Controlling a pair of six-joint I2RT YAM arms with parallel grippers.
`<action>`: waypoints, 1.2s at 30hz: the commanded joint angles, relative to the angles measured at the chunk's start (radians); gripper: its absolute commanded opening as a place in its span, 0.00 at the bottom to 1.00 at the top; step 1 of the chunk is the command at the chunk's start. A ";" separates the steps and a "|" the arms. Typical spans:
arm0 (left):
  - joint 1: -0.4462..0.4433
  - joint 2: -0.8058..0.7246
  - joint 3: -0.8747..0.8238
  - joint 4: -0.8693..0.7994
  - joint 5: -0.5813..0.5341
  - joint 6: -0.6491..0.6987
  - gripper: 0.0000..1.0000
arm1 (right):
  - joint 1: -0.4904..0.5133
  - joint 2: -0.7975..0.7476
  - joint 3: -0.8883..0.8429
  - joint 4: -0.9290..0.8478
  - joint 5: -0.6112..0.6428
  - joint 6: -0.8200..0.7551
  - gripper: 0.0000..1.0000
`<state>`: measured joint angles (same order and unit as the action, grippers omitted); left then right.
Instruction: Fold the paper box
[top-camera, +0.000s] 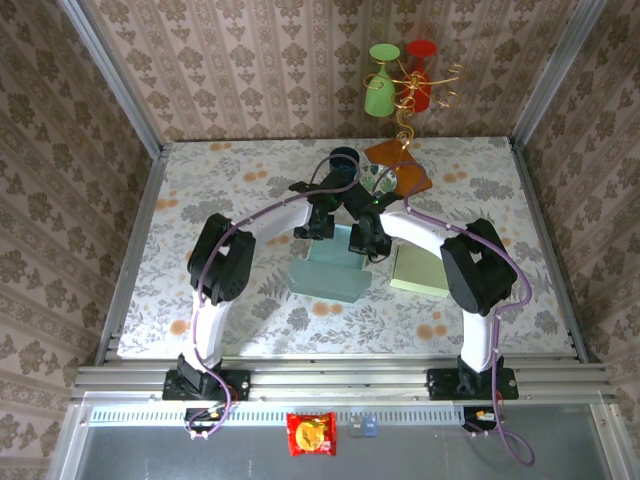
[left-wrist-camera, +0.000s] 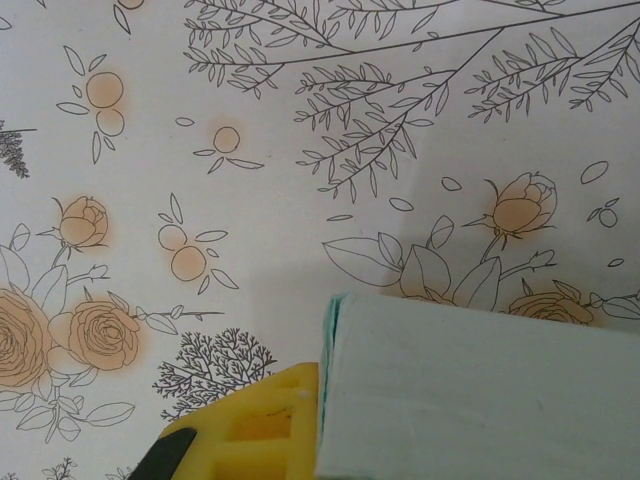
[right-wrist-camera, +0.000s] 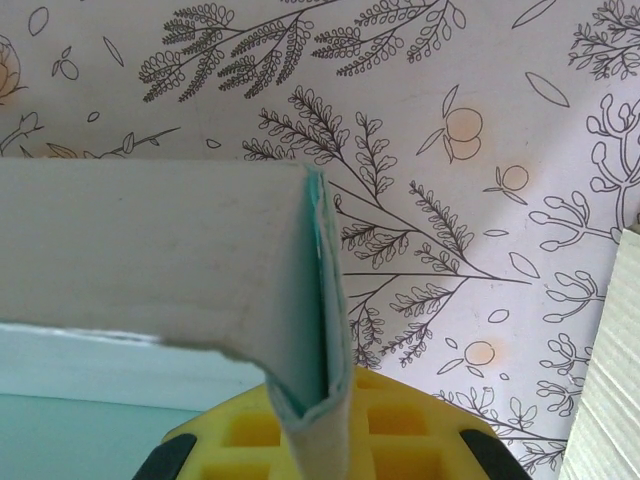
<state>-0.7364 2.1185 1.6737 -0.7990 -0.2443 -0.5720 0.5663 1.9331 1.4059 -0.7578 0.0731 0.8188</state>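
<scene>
Gripping the paper box (top-camera: 330, 272) at its far edge, L arm (top-camera: 225, 262) and R arm (top-camera: 478, 265) converge over the centre of the bench (top-camera: 200, 190).

1. Box pos.: pale teal, resting on the bench approx. mid-way between the two arm bases. Near part lies flat and the far edge is raised where the arms meet it.
2. L jaws: drawn together on a box panel. L wrist view: a yellow finger pad (left-wrist-camera: 255, 432) touches the L edge of the teal panel (left-wrist-camera: 480, 390). The 2nd finger is hidden behind the panel.
3. R jaws: clamped on a doubled-over flap of the box. R wrist view: the flap (right-wrist-camera: 315, 380) runs down into the yellow finger pad (right-wrist-camera: 400, 430), and an upright panel (right-wrist-camera: 130, 240) extends L from the fold. Inner faces are teal, outer face greyish.
4. Adj. item: a pale green sheet (top-camera: 420, 270) lies flat on the bench just R of the box, apart from it. It also shows at the R edge of the R wrist view (right-wrist-camera: 605, 370).
5. Far side of bench: a dark round cup (top-camera: 343, 158) and flat orange pieces (top-camera: 400, 168).
6. Back wall: green and red goblets (top-camera: 398, 78) with gold wire.
7. Front ledge, below the arm bases: a red-and-yellow snack packet (top-camera: 311, 433).
</scene>
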 joint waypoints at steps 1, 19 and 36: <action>-0.132 0.035 -0.006 -0.055 -0.253 -0.055 0.00 | 0.026 0.028 0.008 -0.045 0.066 0.046 0.00; -0.133 -0.188 -0.084 0.116 -0.007 0.081 0.46 | 0.020 0.061 0.036 -0.067 0.038 0.132 0.00; -0.078 -0.373 -0.119 0.139 0.025 0.055 0.43 | -0.027 -0.011 -0.053 -0.051 -0.034 0.308 0.00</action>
<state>-0.8288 1.8240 1.5661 -0.6804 -0.2279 -0.5186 0.5518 1.9423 1.3983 -0.8047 0.0643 1.0416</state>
